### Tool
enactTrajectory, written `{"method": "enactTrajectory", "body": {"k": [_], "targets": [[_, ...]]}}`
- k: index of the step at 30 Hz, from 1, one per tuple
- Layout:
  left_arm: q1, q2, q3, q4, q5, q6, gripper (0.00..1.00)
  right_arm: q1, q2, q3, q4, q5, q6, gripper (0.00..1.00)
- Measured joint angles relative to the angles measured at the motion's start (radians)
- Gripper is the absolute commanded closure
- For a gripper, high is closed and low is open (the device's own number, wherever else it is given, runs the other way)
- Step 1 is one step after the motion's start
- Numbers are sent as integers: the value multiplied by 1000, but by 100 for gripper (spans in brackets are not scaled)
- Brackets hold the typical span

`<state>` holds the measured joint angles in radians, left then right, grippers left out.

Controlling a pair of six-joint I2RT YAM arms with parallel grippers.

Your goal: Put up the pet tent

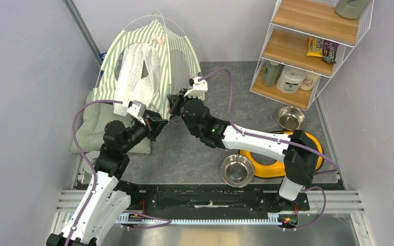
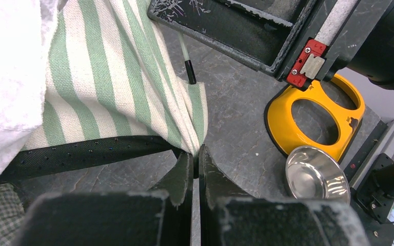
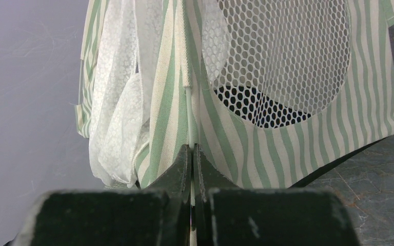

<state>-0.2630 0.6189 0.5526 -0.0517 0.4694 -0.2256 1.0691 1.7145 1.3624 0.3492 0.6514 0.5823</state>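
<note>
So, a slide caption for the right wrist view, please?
Right tool shut on the pet tent corner pole, beside its mesh panel.

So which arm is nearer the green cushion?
Left. The left gripper pinches the tent corner beside the cushion; the right gripper pinches the tent farther right.

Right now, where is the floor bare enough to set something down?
Bare floor between tent and shelf; another patch between cushion and near steel bowl. Crowded on the right around the yellow holder and far bowl.
</note>
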Motion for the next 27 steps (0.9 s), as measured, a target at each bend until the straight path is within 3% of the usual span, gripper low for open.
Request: {"method": "enactTrajectory", "body": {"k": [27], "targets": [[0,2,0,14,-11,-53,98,-6,0,0,-2,-22,56,100]]}}
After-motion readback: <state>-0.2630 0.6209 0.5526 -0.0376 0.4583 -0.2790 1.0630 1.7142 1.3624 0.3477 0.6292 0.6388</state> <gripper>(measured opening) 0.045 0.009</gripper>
